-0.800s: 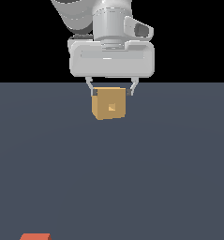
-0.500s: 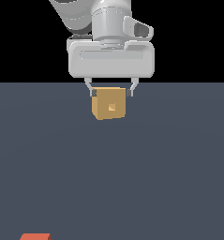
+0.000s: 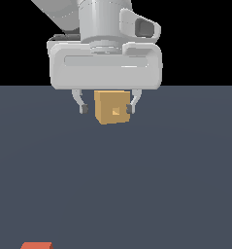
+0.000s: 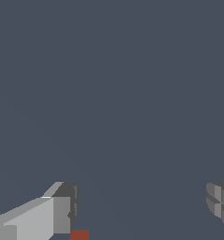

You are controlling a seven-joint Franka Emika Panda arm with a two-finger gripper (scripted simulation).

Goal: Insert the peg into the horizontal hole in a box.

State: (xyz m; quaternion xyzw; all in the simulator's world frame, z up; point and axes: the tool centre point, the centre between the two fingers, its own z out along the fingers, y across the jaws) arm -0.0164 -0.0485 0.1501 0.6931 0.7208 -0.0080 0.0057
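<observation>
Gripper (image 3: 106, 109) seen spread wide and empty, nothing held between the fingers; the wrist view confirms it, with bare surface showing between the two fingertips (image 4: 62, 213). Box (image 3: 111, 108) noted toward the far edge of the dark surface (image 3: 185, 170), its front face turned toward the exterior camera, the hole (image 3: 116, 111) visible as a small pale square in the middle of that face. In the exterior view the fingers appear on either side of the box, but whether they flank it or merely hang nearer the camera cannot be told. Peg (image 3: 36, 245) found at the near edge of the surface, toward the exterior view's left, cut off by the frame; a corner of it is also caught in the wrist view (image 4: 79, 234), close beside one fingertip in that picture. Step in hand is judged to be the approach to the peg, not yet grasped. The gripper should be carried across to stand above the peg, the jaws aligned across its narrow width, and lowered so the bar is taken squarely, toward one end, leaving length free for insertion. In the exterior view, peg and gripper are well apart.
</observation>
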